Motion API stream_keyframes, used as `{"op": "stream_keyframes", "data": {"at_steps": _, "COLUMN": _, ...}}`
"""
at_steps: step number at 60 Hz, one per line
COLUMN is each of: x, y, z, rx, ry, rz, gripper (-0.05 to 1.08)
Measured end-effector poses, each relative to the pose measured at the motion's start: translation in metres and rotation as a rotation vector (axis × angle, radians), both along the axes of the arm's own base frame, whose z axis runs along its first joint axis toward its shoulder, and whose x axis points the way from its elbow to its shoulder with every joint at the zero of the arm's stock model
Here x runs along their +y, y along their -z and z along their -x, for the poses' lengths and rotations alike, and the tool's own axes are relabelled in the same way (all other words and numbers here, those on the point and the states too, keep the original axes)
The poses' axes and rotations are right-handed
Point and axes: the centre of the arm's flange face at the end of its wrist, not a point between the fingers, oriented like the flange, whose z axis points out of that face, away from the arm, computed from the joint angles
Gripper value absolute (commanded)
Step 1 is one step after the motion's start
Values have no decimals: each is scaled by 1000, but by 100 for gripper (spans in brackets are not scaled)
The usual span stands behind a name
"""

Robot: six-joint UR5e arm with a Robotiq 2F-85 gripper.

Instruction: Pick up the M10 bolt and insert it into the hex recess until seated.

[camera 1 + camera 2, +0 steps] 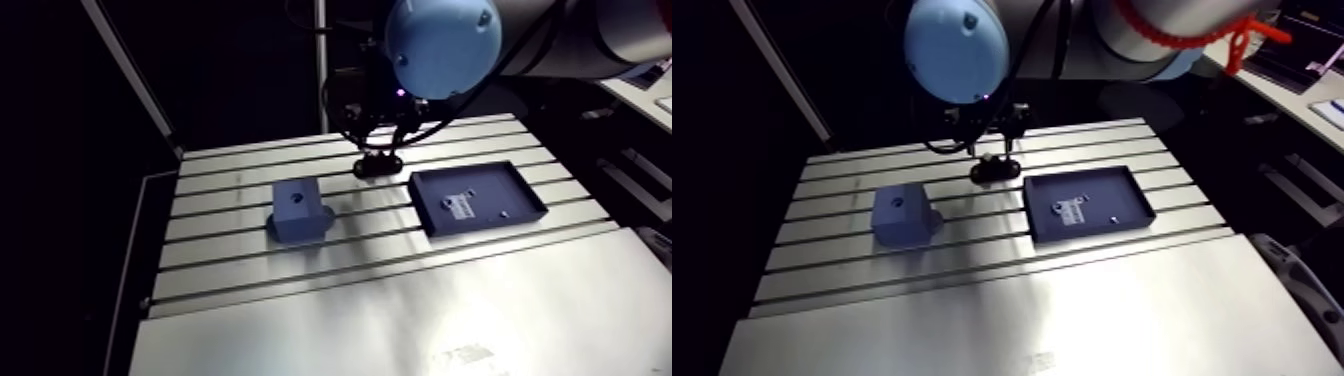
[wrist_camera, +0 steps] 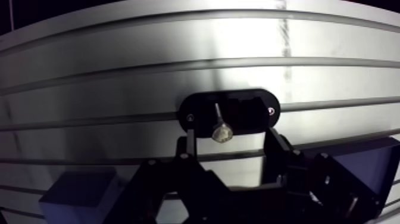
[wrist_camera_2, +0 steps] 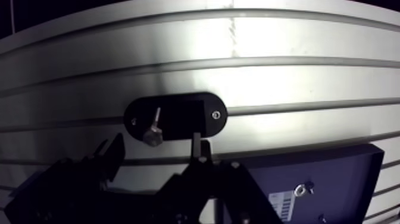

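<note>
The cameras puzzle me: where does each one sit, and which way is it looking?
Arm view: stands apart from the arm, looking down across the slotted table at the blue block and dark tray; the light-blue joint cap and the gripper show.
Wrist view: sits on the wrist, looking down past the gripper's open fingers at the bolt on its black holder.
Shared: holder, block, tray and table appear in both.

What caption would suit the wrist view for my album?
Open gripper poised over a bolt standing in a black oval holder on the slotted table.
</note>
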Motion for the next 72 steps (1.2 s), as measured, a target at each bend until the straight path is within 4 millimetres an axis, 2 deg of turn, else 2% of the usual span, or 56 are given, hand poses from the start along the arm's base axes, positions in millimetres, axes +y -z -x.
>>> {"op": "stream_keyframes", "data": {"at_steps": 47, "x": -5, "y": 8, "z": 2, "rx": 12, "ry": -7, "rz": 0, "gripper": 38}}
{"op": "stream_keyframes", "data": {"at_steps": 72, "x": -5, "y": 10, "z": 1, "rx": 8, "ry": -6, "rz": -1, "gripper": 46}}
